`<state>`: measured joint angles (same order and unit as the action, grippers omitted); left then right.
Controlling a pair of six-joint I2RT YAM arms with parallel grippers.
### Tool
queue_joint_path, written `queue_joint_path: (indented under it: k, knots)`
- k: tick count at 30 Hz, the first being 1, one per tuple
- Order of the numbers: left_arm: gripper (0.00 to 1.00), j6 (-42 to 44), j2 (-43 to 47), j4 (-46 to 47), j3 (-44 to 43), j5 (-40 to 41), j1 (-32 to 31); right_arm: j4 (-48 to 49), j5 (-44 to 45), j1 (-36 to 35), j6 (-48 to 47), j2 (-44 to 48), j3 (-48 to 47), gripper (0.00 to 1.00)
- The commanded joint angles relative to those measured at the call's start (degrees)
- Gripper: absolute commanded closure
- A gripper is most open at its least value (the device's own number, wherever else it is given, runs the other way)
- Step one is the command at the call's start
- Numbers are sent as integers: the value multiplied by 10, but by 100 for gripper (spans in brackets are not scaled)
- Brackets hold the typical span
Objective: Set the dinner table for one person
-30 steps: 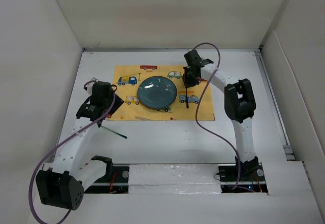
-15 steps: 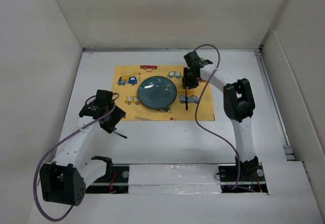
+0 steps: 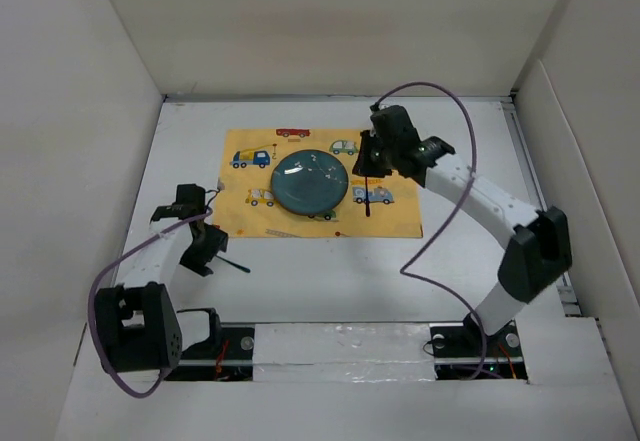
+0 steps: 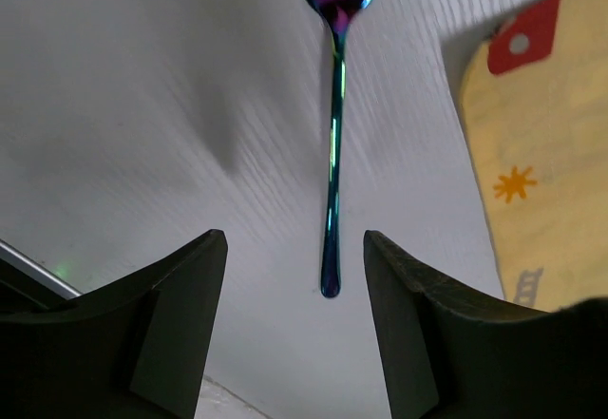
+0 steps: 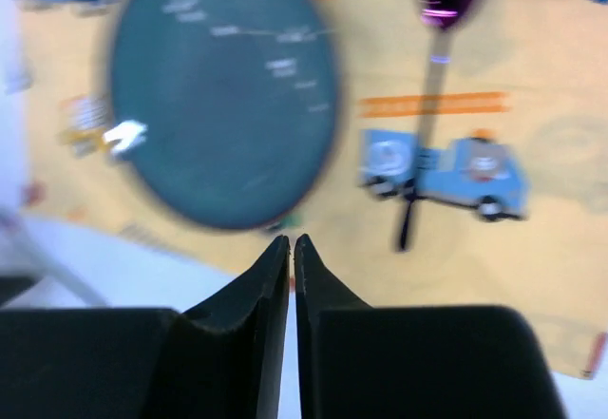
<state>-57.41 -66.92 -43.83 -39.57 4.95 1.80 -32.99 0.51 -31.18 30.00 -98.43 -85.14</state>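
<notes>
The white dinner table (image 3: 330, 271) carries a yellow car-print mat (image 3: 395, 216) with a round blue plate (image 3: 310, 183) on it. A dark utensil with a purple head (image 3: 369, 196) lies on the mat right of the plate; it also shows in the right wrist view (image 5: 435, 77), beside the plate (image 5: 223, 96). My right gripper (image 3: 373, 157) hovers above it, shut and empty (image 5: 292, 240). An iridescent blue utensil (image 3: 235, 261) lies on the bare table near the mat's front left corner. My left gripper (image 3: 207, 251) is open (image 4: 294, 240), just behind the utensil's handle end (image 4: 332, 172).
Pale panels wall the table on the left, back and right. The mat's edge (image 4: 532, 153) lies close behind the blue utensil. A purple cable (image 3: 440, 211) loops from the right arm over the mat's right side.
My left gripper has moved from the mat's left edge toward me, down to the blue utensil on the table. The right arm's elbow swung out right; its gripper stayed by the plate.
</notes>
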Motion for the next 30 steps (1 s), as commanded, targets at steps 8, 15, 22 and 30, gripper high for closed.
queue_joint_path:
  k: [8, 15, 22, 30]
  knots:
    - [51, 50, -110, 42, -52, 82, 57, 91, -27, -50, 9, 190, 142, 83]
    - [53, 54, -111, 64, -31, 87, 57, 92, -35, -50, 9, 195, 137, 75]
    - [63, 53, -124, 91, -23, 94, 51, 91, -40, -67, 13, 181, 126, 73]
    - [85, 53, -142, 102, -9, 94, 31, 90, -25, -67, 16, 192, 136, 71]
